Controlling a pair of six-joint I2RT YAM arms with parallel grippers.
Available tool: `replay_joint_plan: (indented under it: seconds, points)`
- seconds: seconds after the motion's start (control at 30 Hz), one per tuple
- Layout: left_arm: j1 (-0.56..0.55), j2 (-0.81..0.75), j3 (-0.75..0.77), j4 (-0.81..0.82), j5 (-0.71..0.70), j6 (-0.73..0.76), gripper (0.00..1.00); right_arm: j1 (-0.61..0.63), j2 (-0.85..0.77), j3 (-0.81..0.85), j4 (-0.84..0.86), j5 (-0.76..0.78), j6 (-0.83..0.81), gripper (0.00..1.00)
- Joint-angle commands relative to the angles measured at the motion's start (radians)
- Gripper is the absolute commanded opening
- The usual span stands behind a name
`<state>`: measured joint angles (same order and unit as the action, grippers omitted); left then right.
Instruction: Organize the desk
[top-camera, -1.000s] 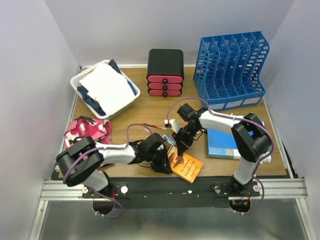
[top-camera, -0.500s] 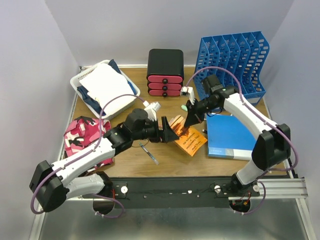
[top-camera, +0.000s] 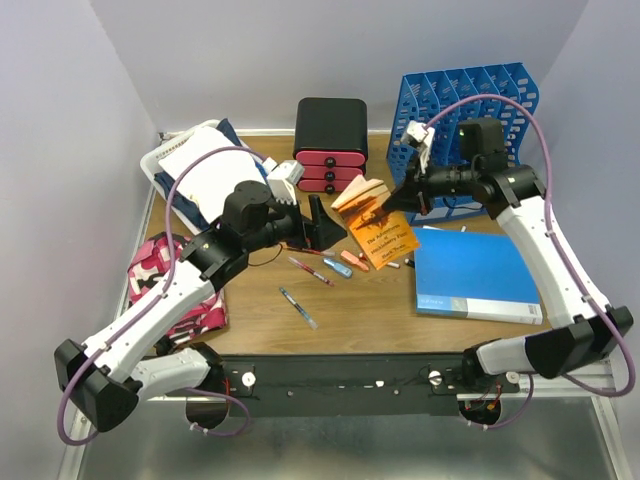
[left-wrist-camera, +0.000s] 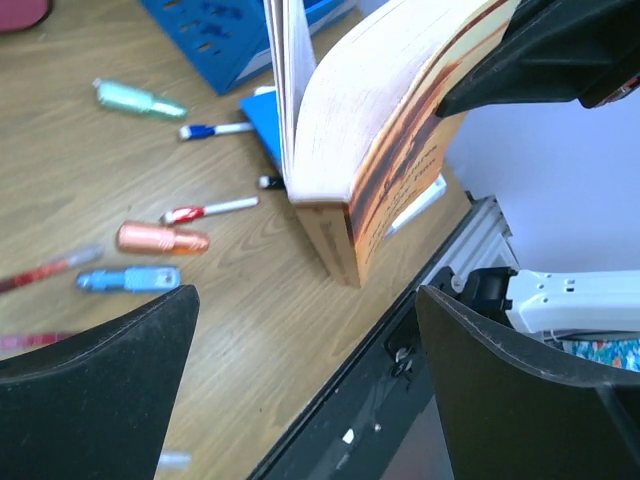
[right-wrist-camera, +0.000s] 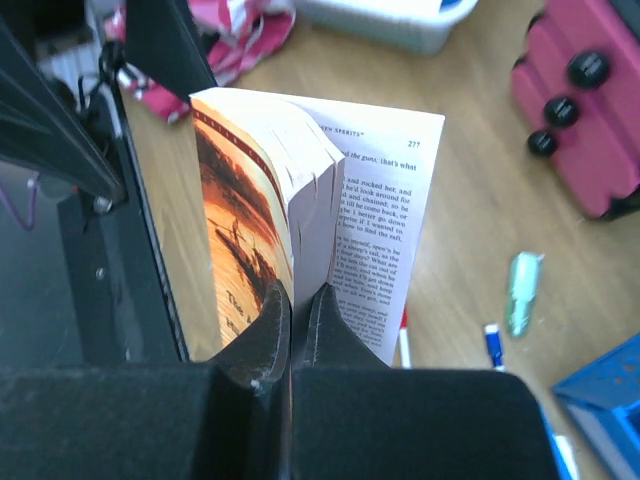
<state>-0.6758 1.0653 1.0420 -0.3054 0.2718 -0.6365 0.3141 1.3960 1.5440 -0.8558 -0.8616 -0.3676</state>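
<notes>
- The left arm (top-camera: 170, 290) stretches diagonally from its base at the near left toward the middle of the table (top-camera: 370, 315).
- The left gripper (top-camera: 335, 222) stands spread wide and holds nothing. It points at the orange paperback (top-camera: 375, 228), just beside it.
- From the left wrist, the left gripper (left-wrist-camera: 305, 300) frames the orange paperback (left-wrist-camera: 380, 150) between its parted fingers (left-wrist-camera: 100, 390), which stay clear of it.
- The right arm (top-camera: 550, 250) rises from the near right, and its wrist is high in front of the blue file rack (top-camera: 465, 130).
- The right gripper (top-camera: 405, 195) reaches left with its jaws pressed together, pinching the paperback.
- The right wrist view shows the right gripper (right-wrist-camera: 297, 310) nipping the orange paperback (right-wrist-camera: 250, 220) at its page edge, the pages fanning open.
- The table lies under both arms, with a metal rail (top-camera: 350, 380) along its near edge by the bases.
- 1 second ago both arms were folded low near the front edge, with the paperback lying there.
- Half a second ago both grippers met at the book in mid-table.
- Now the left gripper has let go and opened, and the book hangs farther back, near the rack, from the right gripper alone.
- Pens (top-camera: 310, 270) now show on the wood where the arms were, beside the blue folder (top-camera: 475, 280).
</notes>
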Motion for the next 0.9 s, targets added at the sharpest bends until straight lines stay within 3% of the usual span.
replay_joint_plan:
  seconds: [0.0,0.17,0.27,0.37,0.4,0.5,0.53,0.63,0.7,0.73,0.77,0.87]
  points:
    - [0.002,0.085,0.064,0.138,0.127,0.063,0.99,0.002,-0.087,-0.033,0.187,-0.001,0.130,0.00]
    - [0.001,0.163,0.148,0.203,0.156,0.087,0.97,0.000,-0.091,-0.051,0.222,-0.074,0.139,0.01]
    - [0.001,0.200,0.165,0.259,0.207,0.103,0.84,0.002,-0.092,-0.067,0.239,-0.132,0.147,0.01]
    - [0.001,0.197,0.142,0.348,0.267,0.115,0.53,0.002,-0.094,-0.079,0.244,-0.142,0.137,0.01]
    - [0.001,0.180,0.130,0.380,0.271,0.133,0.34,0.002,-0.094,-0.087,0.245,-0.155,0.124,0.01]
    - [0.002,0.144,0.063,0.440,0.339,0.210,0.00,0.002,-0.104,-0.111,0.245,-0.195,0.099,0.01]
    - [0.002,0.133,0.049,0.440,0.345,0.231,0.00,0.002,-0.106,-0.119,0.247,-0.204,0.093,0.01]
    - [0.001,0.095,0.023,0.344,0.371,0.382,0.00,0.000,-0.118,-0.140,0.244,-0.200,0.075,0.19]
    - [0.002,0.061,0.035,0.169,0.345,0.505,0.00,0.000,-0.127,-0.137,0.216,-0.162,0.032,0.66]
    - [0.001,0.045,0.041,0.110,0.327,0.650,0.00,0.000,-0.133,-0.139,0.207,-0.142,0.023,0.80]
    - [0.001,0.029,0.039,0.056,0.305,0.740,0.00,0.002,-0.137,-0.142,0.184,-0.133,0.004,0.90]
    - [0.001,-0.060,-0.005,-0.069,0.270,0.996,0.00,0.000,-0.141,-0.175,0.060,-0.187,-0.209,1.00]
